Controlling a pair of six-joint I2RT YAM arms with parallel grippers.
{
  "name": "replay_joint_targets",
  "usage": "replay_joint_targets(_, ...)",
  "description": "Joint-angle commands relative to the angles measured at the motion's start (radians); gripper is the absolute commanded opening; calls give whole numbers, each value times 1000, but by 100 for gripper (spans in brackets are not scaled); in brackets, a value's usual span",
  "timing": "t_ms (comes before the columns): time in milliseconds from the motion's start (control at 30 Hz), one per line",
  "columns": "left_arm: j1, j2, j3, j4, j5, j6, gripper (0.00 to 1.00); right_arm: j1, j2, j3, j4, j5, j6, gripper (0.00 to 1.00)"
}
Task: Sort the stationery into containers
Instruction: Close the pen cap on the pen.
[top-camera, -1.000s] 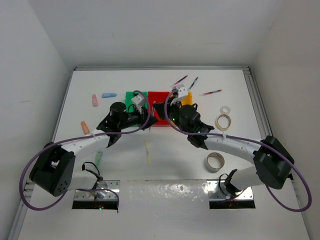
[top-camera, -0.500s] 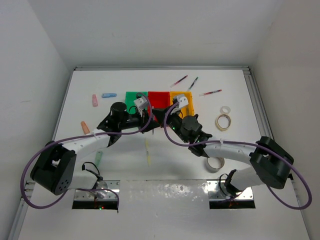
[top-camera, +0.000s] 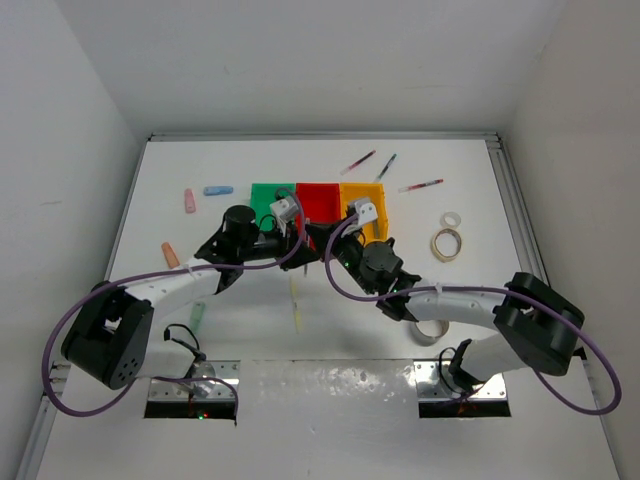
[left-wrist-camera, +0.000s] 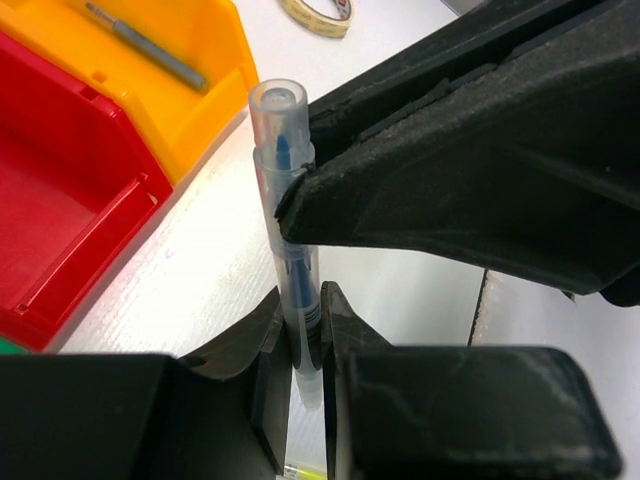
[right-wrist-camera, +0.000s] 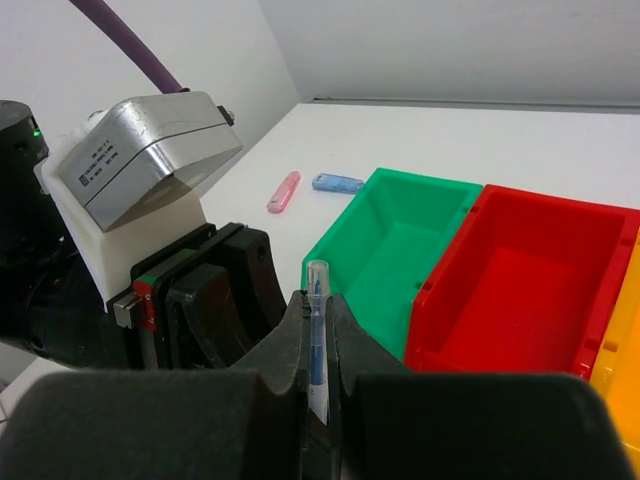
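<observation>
Left gripper (top-camera: 298, 236) and right gripper (top-camera: 328, 240) meet tip to tip just near of the containers in the top view, forming one dark mass where just the pen's ends can be made out. Behind them sit the green bin (top-camera: 272, 186), red bin (top-camera: 318, 186) and yellow-orange bin (top-camera: 360, 186), joined in a row. A pink eraser (top-camera: 189, 201) and blue eraser (top-camera: 218, 190) lie to the far left, a salmon piece (top-camera: 171, 254) and a green piece (top-camera: 198, 316) nearer on the left, and a pale yellow pen (top-camera: 297, 303) lies near of the grippers. Two red pens (top-camera: 358, 161) (top-camera: 421, 185) and a dark pen (top-camera: 386, 166) lie beyond the bins. Two tape rolls (top-camera: 452, 219) (top-camera: 446, 243) rest on the right, with a third roll (top-camera: 432, 328) partly under the right arm.

From the left wrist, the left fingers (left-wrist-camera: 265, 370) are closed on the lower end of a blue pen (left-wrist-camera: 285, 230) with a clear barrel, standing upright in that view. The right gripper's fingers pinch the same pen higher up, just below its cap. The yellow-orange bin holds a grey pen (left-wrist-camera: 150, 45); the red bin beside it shows only its floor.

From the right wrist, its own fingers (right-wrist-camera: 290, 340) sit nearly together with the pen clamped between them, cap end up. The left gripper's black fingers stand just to the left, under its grey camera housing (right-wrist-camera: 150, 150). Beyond the pen are the green and red bins.
</observation>
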Motion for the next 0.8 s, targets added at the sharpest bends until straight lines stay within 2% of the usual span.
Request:
replay_joint_targets(0, 21, -53, 125, 373, 0, 3, 0, 64, 80, -65, -380, -116, -3, 0)
replay_joint_targets(467, 29, -53, 140, 374, -20, 8, 0, 126, 152, -75, -417, -70, -10, 0)
replay_joint_targets(767, 30, -52, 137, 339, 0, 13, 0, 132, 135, -76, -423, -53, -12, 0)
